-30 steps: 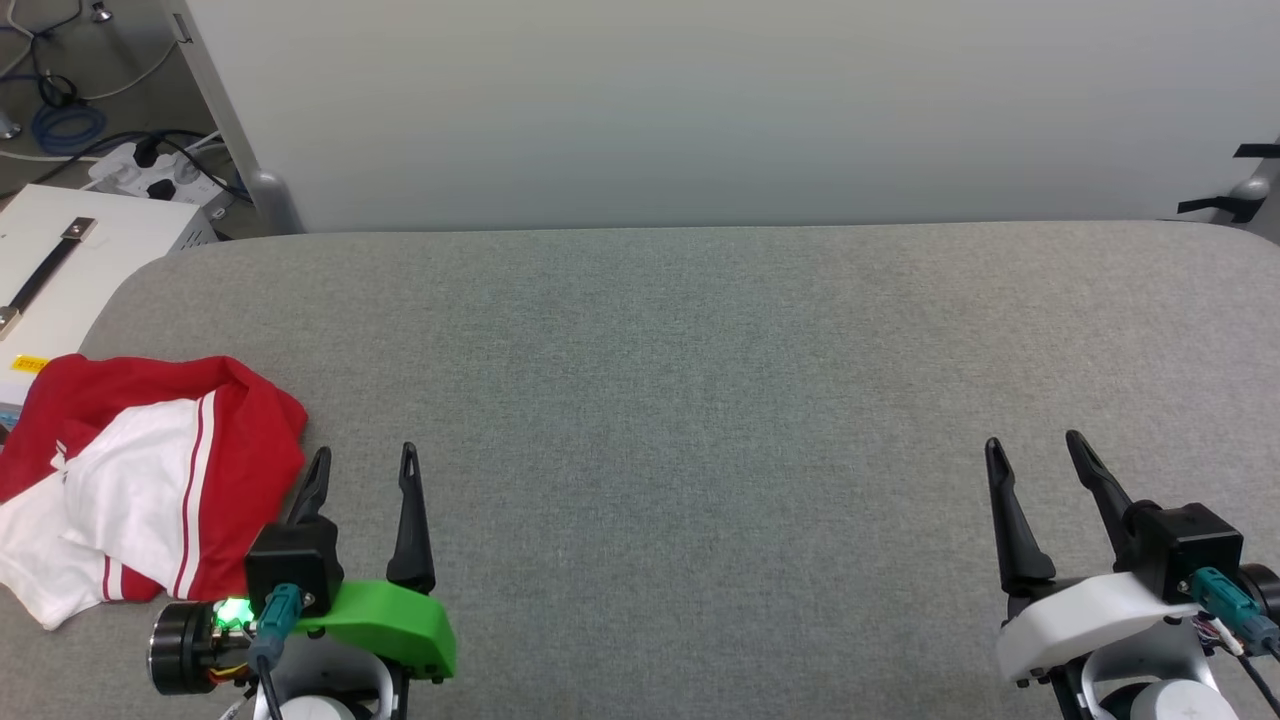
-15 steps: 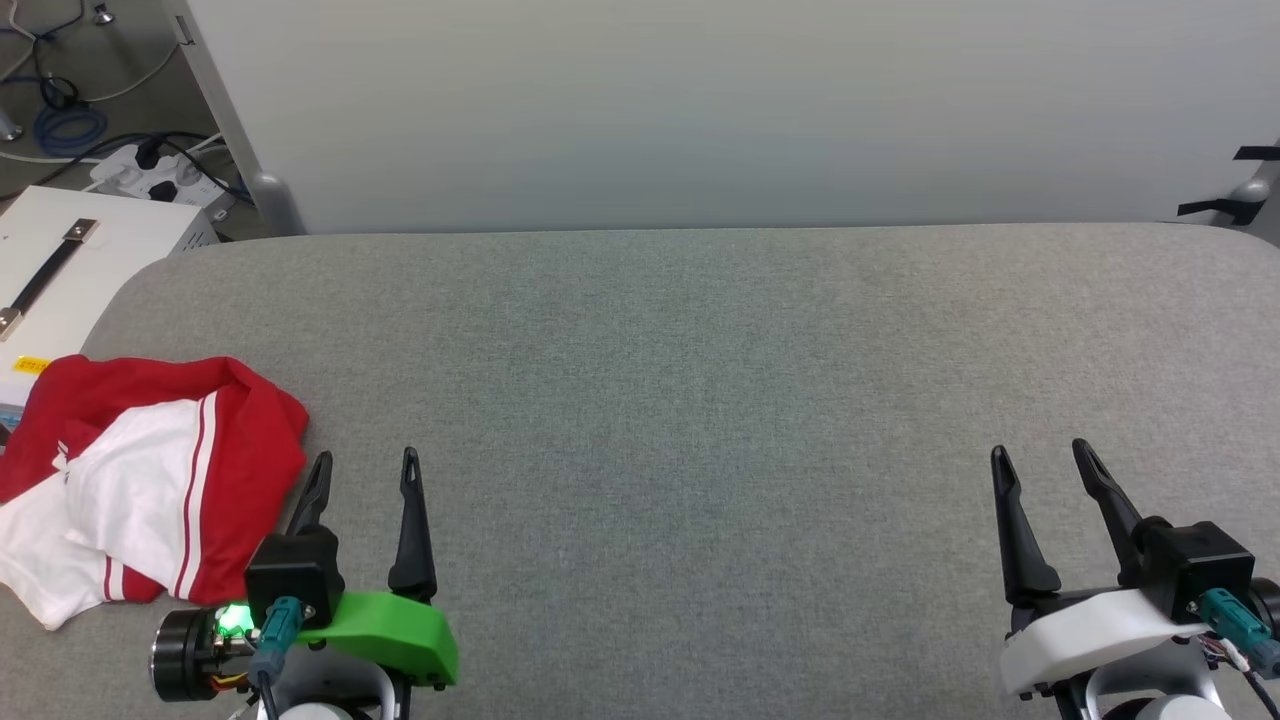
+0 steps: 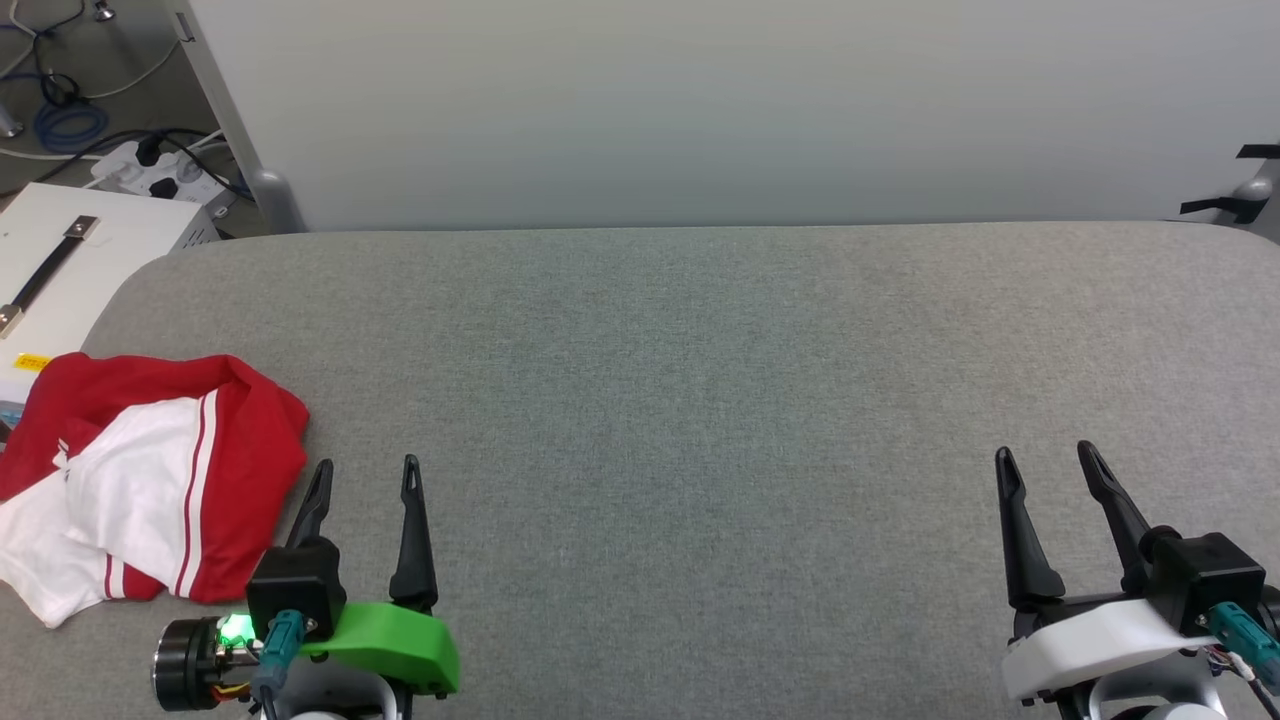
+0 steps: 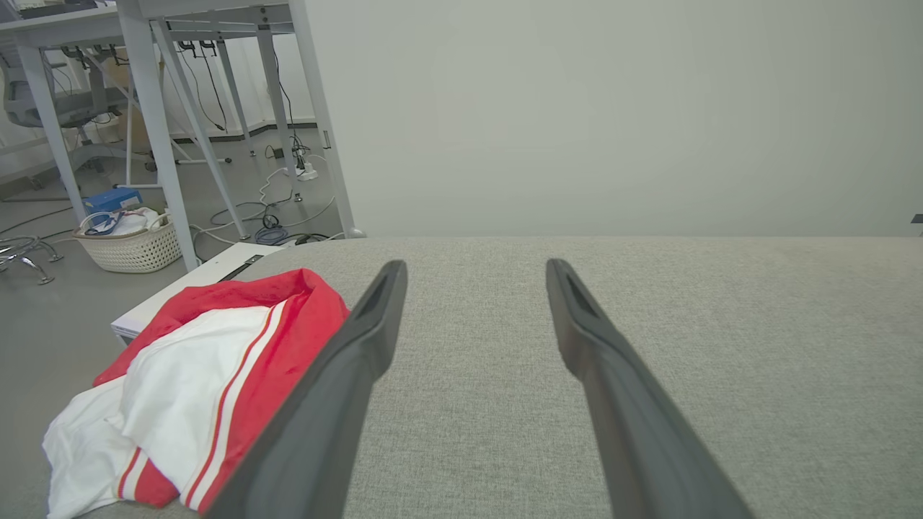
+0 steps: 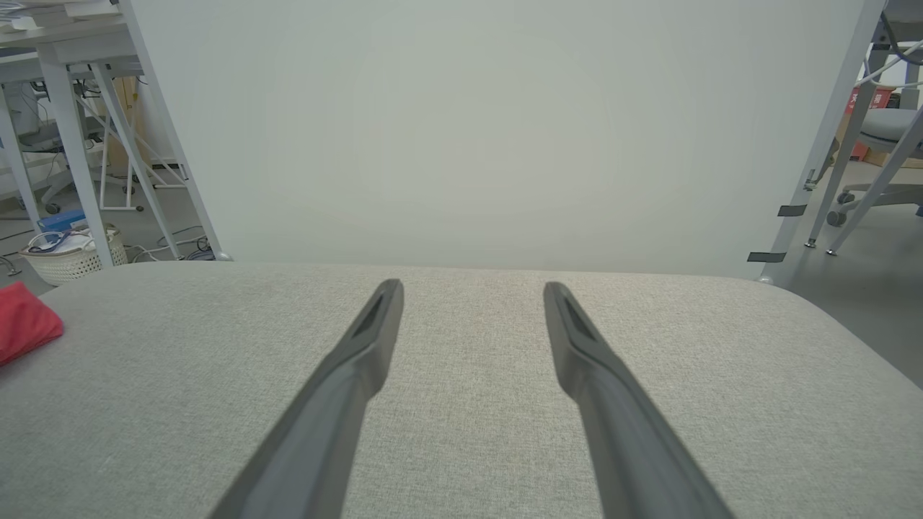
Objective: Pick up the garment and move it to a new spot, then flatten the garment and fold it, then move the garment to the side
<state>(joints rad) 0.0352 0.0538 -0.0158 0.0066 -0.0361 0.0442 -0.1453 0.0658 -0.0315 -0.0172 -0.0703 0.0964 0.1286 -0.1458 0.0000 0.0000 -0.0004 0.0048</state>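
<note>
Nearest, bottom edge of head view: L gripper [image 3: 367,463] at 7 o'clock of frame, green wrist shell. Fingers spread wide, nothing btwn them, tips pointing approx 12 o'clock. R gripper [image 3: 1044,451] at 5 o'clock, white shell, fingers likewise wide apart & empty, tips leaning slightly to 11 o'clock. Neither rests on the table [image 3: 700,350]; both hang well over it.

Next out: garment [image 3: 150,480], a crumpled heap on the table's L end near the front corner. Red body w/ white sleeve folded on top, red stripe trim showing. Emblem not visible.

Key relation:
- Garment lies at approx 9 o'clock from the L gripper's tips.
- Its red edge is just beside the outer L finger; touching or not, can't tell.
- Heap's long axis runs roughly 8 to 2 o'clock: white part toward 8, red hump toward 2.
- Its far-L part seems to overhang the table edge.
- From the R gripper it's also at 9 o'clock but well apart, nearly the whole table width btwn.
- In R wrist view a red bit sits at the 9 o'clock edge.

Judgement: L arm is much nearer, so the pick prob falls to L. That means a short swing toward 9–10 o'clock, then pinching the red hump. Mid-table, 2–3 o'clock from the heap, looks like the likely new spot. Nothing lifted yet, so task is at its start.

Farthest: white box [image 3: 70,260] w/ dark handle past the table's L corner at 10 o'clock; backdrop panel [image 3: 700,100] at 12.
</note>
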